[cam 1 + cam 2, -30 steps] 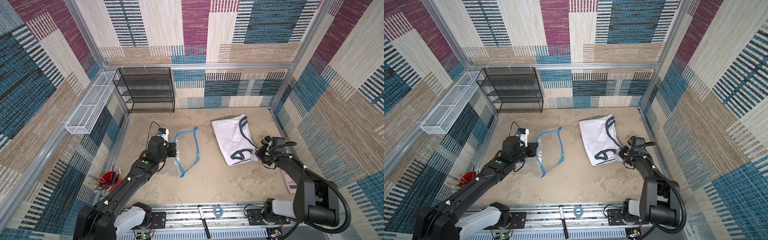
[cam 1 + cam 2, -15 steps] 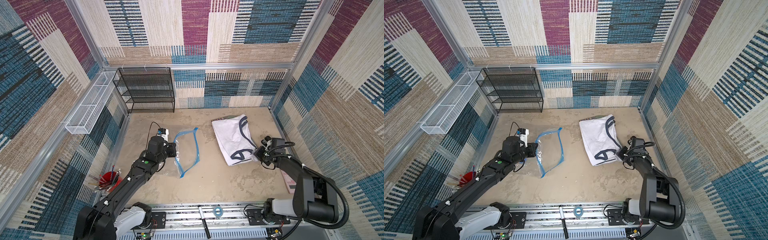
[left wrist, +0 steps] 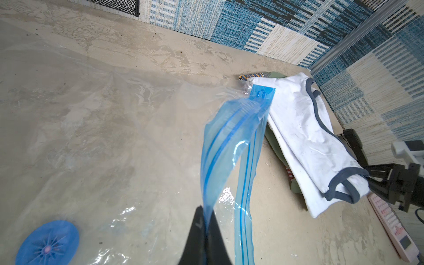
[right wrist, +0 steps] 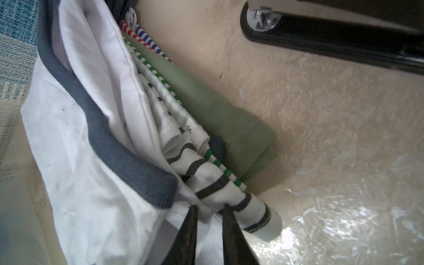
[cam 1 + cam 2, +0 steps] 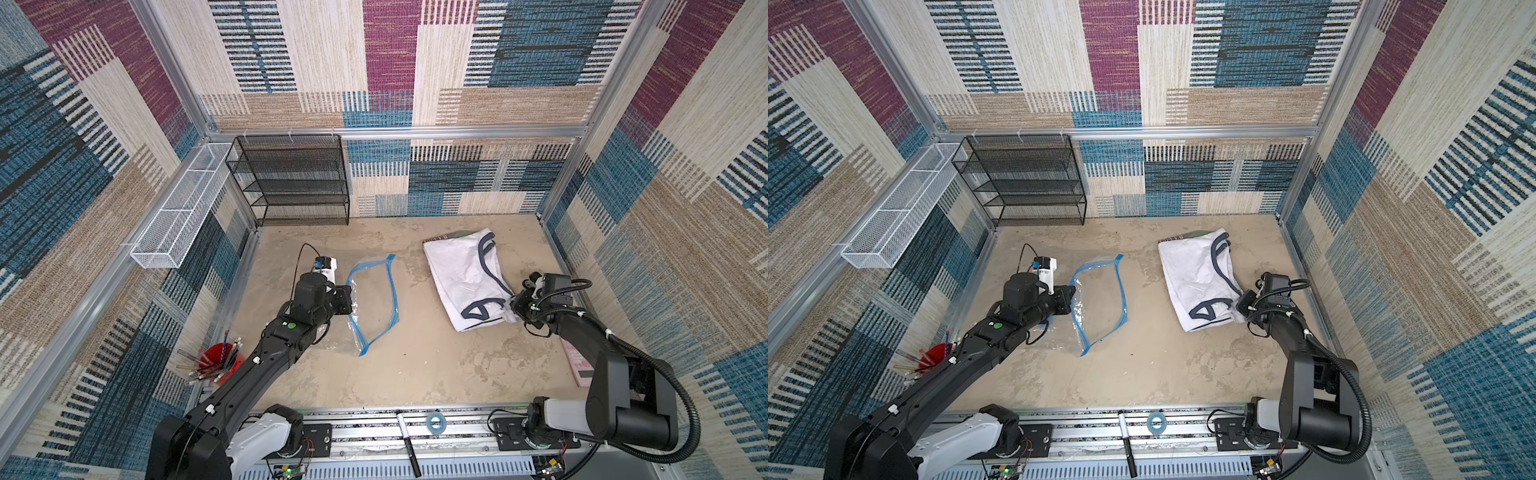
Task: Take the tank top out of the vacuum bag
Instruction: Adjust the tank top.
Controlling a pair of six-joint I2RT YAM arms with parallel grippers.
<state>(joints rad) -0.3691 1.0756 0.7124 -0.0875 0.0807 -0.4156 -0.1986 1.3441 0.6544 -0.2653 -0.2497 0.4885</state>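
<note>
In both top views the vacuum bag [image 5: 374,307] lies left of the tabletop's [image 5: 415,374] middle, and the white, navy-trimmed tank top [image 5: 465,278] rests outside it, well apart, near the right edge. The left gripper [image 5: 352,304] meets the bag's left side; the right gripper [image 5: 512,311] touches the top's near corner. In the left wrist view the left fingers [image 3: 197,229] press together on the blue zip strip [image 3: 229,137], raising it, beside the round valve [image 3: 48,243]. In the right wrist view the right fingers [image 4: 190,229] stand narrowly apart with white cloth between; whether they clamp it cannot be told. Striped garments [image 4: 206,183] and green cloth [image 4: 218,110] lie beneath.
</note>
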